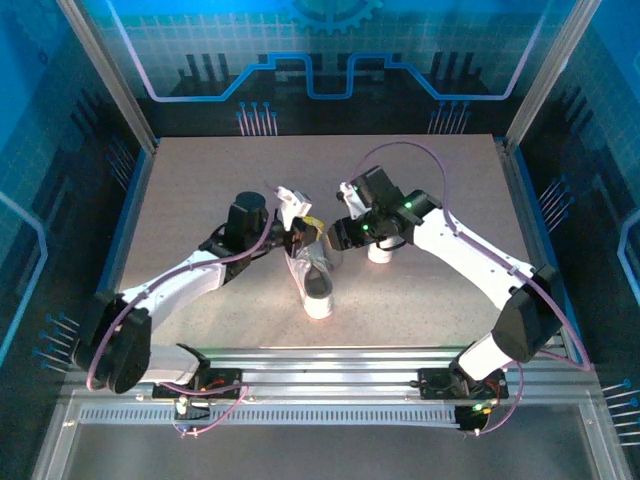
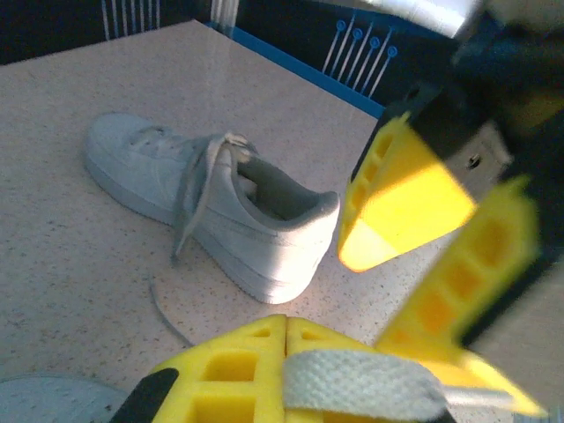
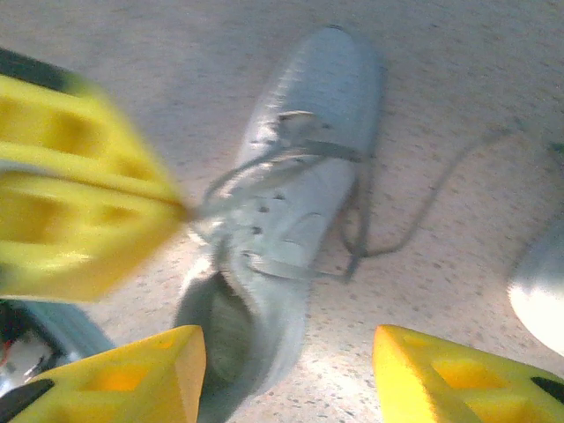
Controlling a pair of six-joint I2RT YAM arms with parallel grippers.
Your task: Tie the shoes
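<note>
One of the shoes [image 1: 312,285] lies mid-table, a pale low-top sneaker [image 2: 211,203] with loose laces. My left gripper [image 2: 289,330] is shut on a flat pale lace [image 2: 361,383], which lies across its yellow fingers. From the right wrist view these left fingers [image 3: 70,203] hold the lace taut from the shoe's eyelets [image 3: 291,203]. My right gripper [image 3: 289,352] hangs part open beside the shoe's laced front, well above the table, nothing between its fingers [image 2: 397,203]. Both grippers [image 1: 300,228] [image 1: 335,238] meet over the shoe. The other shoe [image 1: 380,253] shows as a white tip under the right arm [image 3: 542,291].
A second lace end [image 3: 423,211] trails loose over the speckled tabletop [image 1: 200,190] toward the other shoe. Blue rails [image 1: 130,210] and metal posts frame the table's sides. Bare table lies behind and to the left of the shoe.
</note>
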